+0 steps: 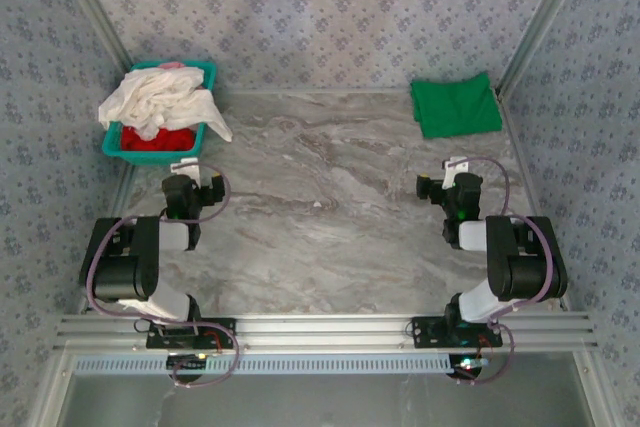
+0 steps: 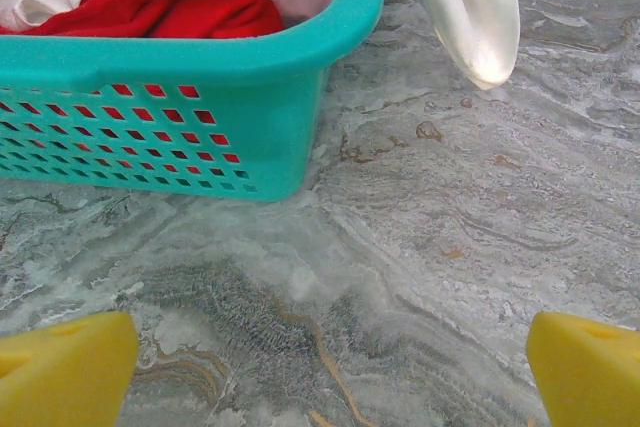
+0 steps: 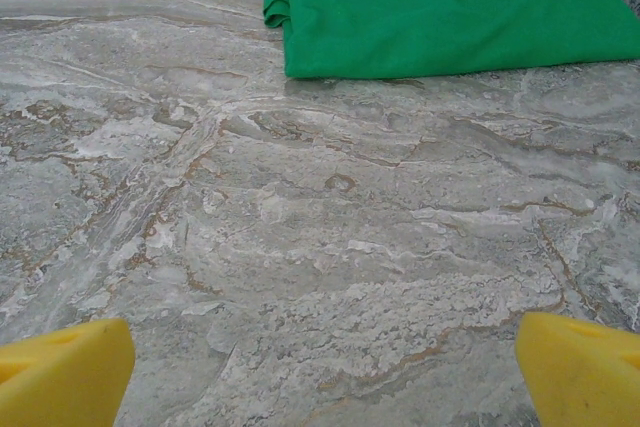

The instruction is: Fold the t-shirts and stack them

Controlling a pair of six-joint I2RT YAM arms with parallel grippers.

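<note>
L hand (image 2: 320, 372) & R hand (image 3: 320, 372) both spread wide, empty. Cream tee (image 1: 160, 99) draped over basket (image 1: 208, 71); green tee (image 1: 456, 105) folded, far right.

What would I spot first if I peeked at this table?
Probably the teal basket at the far left corner, with a big cream-white t-shirt spilling over its rim and a red t-shirt underneath. Next, the bright green t-shirt lying folded at the far right corner of the grey marbled table.
</note>
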